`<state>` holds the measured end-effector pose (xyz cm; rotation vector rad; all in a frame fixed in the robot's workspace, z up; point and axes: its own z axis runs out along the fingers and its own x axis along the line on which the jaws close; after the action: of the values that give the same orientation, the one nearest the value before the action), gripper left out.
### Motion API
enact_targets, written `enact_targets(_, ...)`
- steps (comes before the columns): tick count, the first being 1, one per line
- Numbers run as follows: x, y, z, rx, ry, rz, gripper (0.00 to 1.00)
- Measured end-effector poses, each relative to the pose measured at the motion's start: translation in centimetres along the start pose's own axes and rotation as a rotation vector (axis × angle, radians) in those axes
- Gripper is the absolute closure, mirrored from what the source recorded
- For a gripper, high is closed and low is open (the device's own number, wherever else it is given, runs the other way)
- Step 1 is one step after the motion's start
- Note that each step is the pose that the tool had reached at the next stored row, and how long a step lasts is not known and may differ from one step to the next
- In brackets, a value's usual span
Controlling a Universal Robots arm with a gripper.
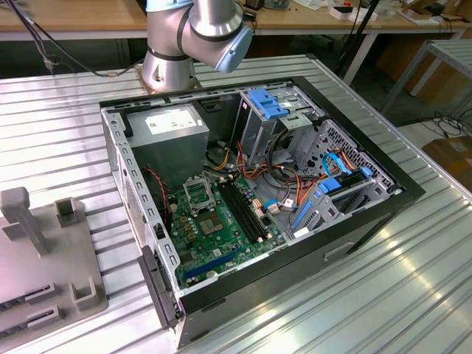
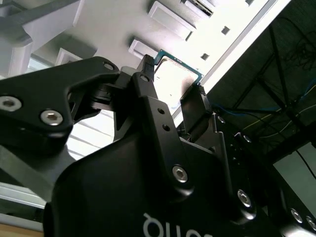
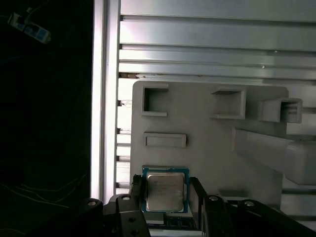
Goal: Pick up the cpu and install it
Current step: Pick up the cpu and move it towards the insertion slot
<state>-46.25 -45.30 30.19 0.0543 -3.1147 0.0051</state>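
**cpu** (image 3: 165, 190): thin square chip with a silver-grey top and a green-blue rim. It sits between the jaws, which are closed in on two of its opposite edges and clamp it. It hangs clear of the surface behind it.

**gripper** (image 3: 166, 193): black, two-fingered. The first wrist view looks flat onto the chip, with a finger (image 3: 197, 200) on either side of it. The second wrist view takes the gripper (image 2: 174, 81) from behind and at a slant. It adds the black body, screws and finger (image 2: 150, 98) links, with the cpu (image 2: 177, 74) tilted at the tips.

**fixture tray** (image 3: 207, 143): pale grey, directly beyond the jaws. Rectangular pockets and raised blocks lie just past the fingertips.

**table** (image 3: 197, 54): slatted aluminium, under the tray.

**Exterior view, further entries:**
- The arm (image 1: 195, 37).
- An open computer case (image 1: 354, 228) lying on the table (image 1: 383, 295), near the fixture tray (image 1: 44, 273).
- Inside the case, a green motherboard (image 1: 214, 236), a silver hinged socket frame (image 1: 198, 194) and a grey power-supply box (image 1: 166, 136).
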Motion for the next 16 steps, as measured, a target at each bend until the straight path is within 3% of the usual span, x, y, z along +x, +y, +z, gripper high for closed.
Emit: enact_targets(16, -0.02, -0.01, -1.10, -0.0003, 0.0072, 0.000, 0.53)
